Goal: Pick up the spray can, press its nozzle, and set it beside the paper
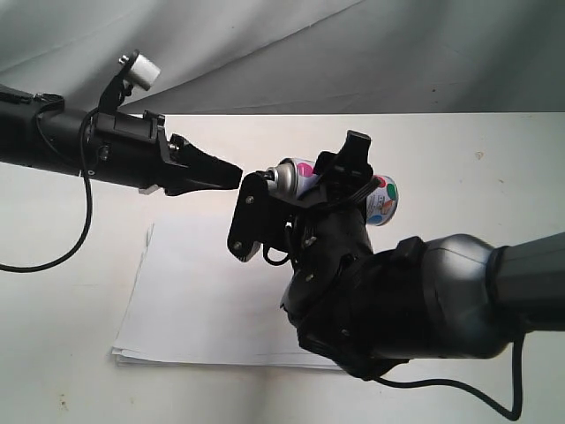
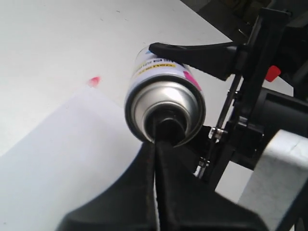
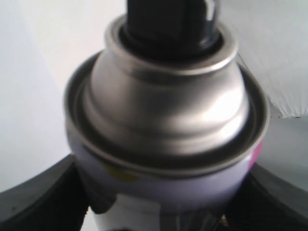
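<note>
Two of three steps look done or in hand.
- Pick-up done: right tool [image 1: 335,190] clamped round spray can [image 1: 291,177]. Can held clear of table [image 1: 494,150], lying sideways, domed top pointing left, over far edge of paper [image 1: 194,300].
- Press in hand: left tool [image 1: 231,175] fingers shut together, gripping nothing, tip just short of nozzle at dome centre. Nozzle is not yet depressed; no spray visible.
- Left: finish press, back left tool off, stand can on bare table beside paper, release.
</note>
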Robot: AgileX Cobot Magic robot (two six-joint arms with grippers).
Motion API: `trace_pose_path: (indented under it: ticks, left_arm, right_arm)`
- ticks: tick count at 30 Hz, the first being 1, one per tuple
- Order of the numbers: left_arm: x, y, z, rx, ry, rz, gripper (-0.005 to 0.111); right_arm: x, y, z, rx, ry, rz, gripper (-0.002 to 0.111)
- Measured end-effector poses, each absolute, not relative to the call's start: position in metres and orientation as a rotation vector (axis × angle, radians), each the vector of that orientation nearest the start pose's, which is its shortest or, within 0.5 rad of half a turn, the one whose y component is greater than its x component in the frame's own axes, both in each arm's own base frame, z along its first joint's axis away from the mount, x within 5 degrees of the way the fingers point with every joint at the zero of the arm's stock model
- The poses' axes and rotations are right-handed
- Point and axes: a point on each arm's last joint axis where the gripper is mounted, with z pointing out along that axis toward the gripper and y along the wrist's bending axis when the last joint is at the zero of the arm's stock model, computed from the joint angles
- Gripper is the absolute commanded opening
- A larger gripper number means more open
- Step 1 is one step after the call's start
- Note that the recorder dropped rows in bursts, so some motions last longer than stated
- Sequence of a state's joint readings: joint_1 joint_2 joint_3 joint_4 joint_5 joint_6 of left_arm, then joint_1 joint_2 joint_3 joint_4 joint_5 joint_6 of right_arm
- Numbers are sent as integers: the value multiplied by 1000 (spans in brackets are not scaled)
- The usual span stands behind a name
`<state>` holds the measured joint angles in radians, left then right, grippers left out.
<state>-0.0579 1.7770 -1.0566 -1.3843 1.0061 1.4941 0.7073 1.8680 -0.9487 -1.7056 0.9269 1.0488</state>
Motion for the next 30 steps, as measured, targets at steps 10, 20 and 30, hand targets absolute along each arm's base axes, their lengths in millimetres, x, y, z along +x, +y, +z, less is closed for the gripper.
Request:
trace_pose_path:
  ticks: [10,20,30]
  left_arm:
    - [340,-98,212,776,2050,-1131,0]
    - [340,-98,213,779,2027,-1126,0]
    - [340,-98,213,780,2027,-1123,0]
  right_arm:
    - [312,172,177,-987,1860,-1026,0]
    - [312,172,177,-987,1860,-1026,0]
    - [312,172,177,-987,1860,-1026,0]
